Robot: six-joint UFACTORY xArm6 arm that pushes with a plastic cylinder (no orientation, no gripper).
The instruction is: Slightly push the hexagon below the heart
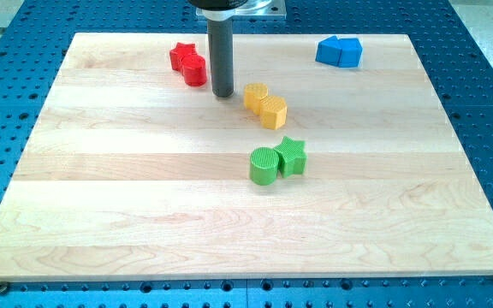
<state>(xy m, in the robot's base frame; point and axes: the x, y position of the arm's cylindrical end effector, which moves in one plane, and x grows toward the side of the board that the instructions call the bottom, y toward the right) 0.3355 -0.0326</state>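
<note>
A yellow hexagon [273, 112] lies near the middle top of the wooden board [144, 214], touching a yellow heart [256, 96] that sits just up and left of it. My tip [222, 93] stands on the board to the left of the yellow heart, a small gap away, and just right of the red blocks.
A red star [181, 56] and a red cylinder [195, 70] sit together at the top left. Two blue blocks [339, 52] sit at the top right. A green cylinder [264, 166] and a green star [290, 156] touch below the hexagon.
</note>
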